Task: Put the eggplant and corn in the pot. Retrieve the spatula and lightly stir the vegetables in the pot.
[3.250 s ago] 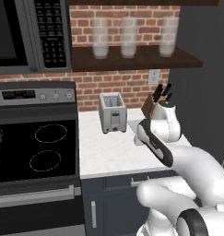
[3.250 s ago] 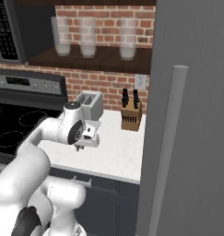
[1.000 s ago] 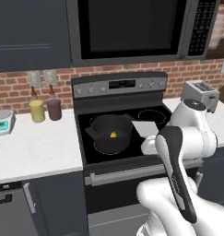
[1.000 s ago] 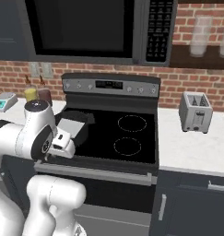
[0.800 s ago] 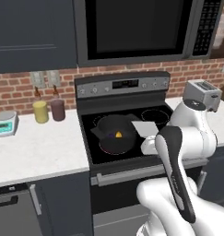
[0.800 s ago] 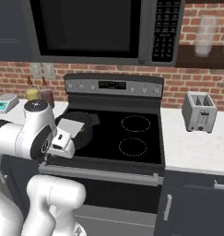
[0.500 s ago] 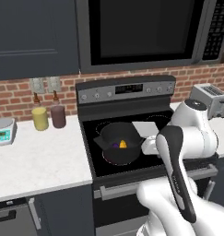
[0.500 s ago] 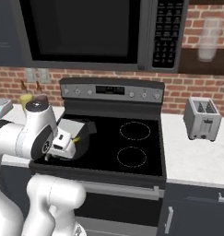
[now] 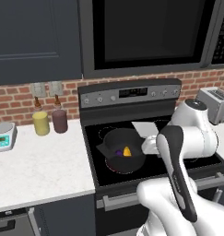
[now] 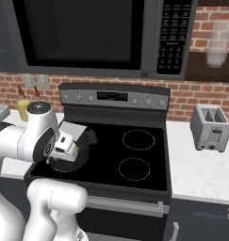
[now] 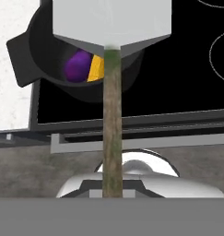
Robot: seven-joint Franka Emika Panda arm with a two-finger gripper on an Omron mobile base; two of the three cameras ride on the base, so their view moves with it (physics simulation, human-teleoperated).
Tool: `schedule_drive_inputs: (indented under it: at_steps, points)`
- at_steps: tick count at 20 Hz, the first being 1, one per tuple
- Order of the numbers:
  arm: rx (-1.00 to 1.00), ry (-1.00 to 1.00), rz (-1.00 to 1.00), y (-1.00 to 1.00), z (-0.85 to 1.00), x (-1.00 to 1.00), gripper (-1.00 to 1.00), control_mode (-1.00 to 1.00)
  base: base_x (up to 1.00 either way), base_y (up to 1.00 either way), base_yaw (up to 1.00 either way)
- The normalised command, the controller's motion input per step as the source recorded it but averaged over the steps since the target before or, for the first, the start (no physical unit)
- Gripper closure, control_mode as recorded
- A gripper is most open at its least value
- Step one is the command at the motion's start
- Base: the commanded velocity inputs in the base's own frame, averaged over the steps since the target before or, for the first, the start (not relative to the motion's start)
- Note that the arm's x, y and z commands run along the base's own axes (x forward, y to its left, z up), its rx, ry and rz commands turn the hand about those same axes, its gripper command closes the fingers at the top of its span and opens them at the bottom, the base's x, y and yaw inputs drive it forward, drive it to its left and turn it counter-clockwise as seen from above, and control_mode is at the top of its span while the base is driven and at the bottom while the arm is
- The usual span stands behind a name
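Left base view: the stove (image 9: 196, 161) is seen carrying the pot (image 9: 124, 152), with the eggplant (image 9: 118, 151) and corn (image 9: 126, 151) lying inside it. The spatula (image 11: 112, 115) is held by the closed gripper (image 10: 69, 147), its blade above the rim. A steep dip could tip the pot. Two jars (image 9: 50, 122) and a scale (image 9: 2, 136) are left well aside; nothing is blocked.

Jaws clamped, arm bent forward

Spatula (image 11: 112, 27) blade covering part of the corn (image 11: 97, 69) and pot (image 11: 44, 48) interior, handle's lower end behind the grey band, claw fingertips unseen, scale (image 9: 2, 136) cut by left edge
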Motion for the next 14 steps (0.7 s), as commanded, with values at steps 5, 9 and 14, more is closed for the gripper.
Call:
schedule_drive_inputs:
  at_steps: [5, 9, 14]
  points:
    - [0.01, -0.09, 0.00, 0.00, 0.46, -0.29, 1.00, -1.00, 0.00, 0.00, 0.00]
    - [0.21, -0.01, 0.00, 0.00, 0.78, -0.48, 1.00, -1.00, 0.00, 0.00, 0.00]
    - [0.43, 0.09, 0.00, 0.00, 0.70, -0.33, 1.00, -1.00, 0.00, 0.00, 0.00]
